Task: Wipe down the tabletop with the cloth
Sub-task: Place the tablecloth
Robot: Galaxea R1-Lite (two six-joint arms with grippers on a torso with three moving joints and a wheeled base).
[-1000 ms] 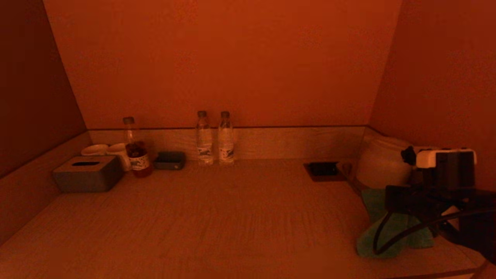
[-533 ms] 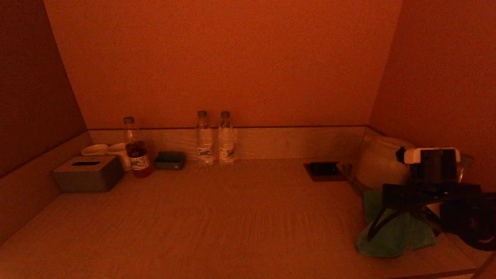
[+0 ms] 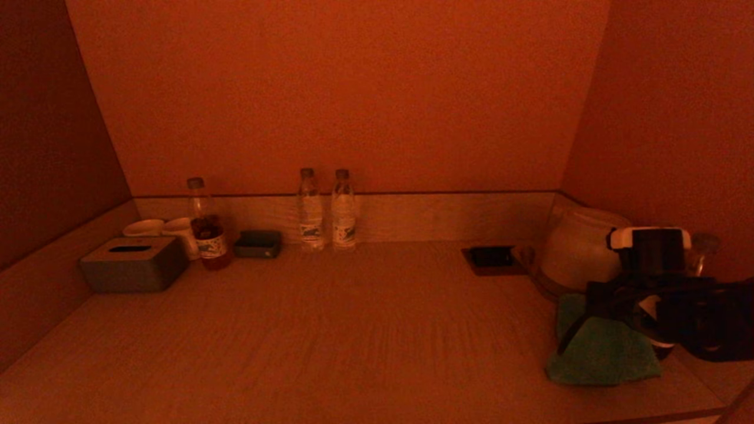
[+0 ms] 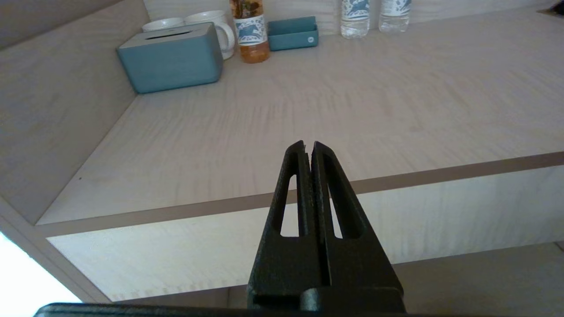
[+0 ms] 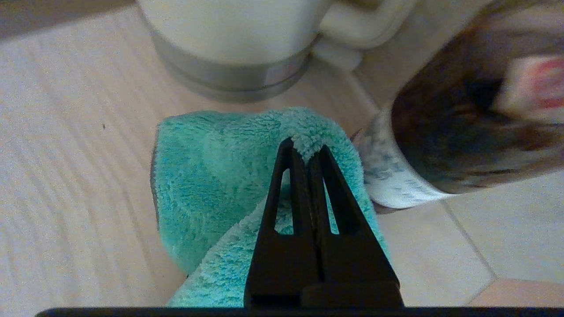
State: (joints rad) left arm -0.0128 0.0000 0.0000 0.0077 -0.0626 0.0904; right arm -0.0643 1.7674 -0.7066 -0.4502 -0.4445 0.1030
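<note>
Shifted slightly leftward since a second ago: right gripper (image 5: 306, 152), pinched tight on a fold of green cloth (image 3: 601, 350) at the tabletop's (image 3: 365, 330) right end, beside the kettle (image 3: 580, 250). Parked before the front edge: left gripper (image 4: 307, 149), fingers closed, empty.

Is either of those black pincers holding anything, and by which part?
The right tool is shut on a raised fold of the green cloth, near its kettle-side edge. The left tool is shut and empty.
</note>
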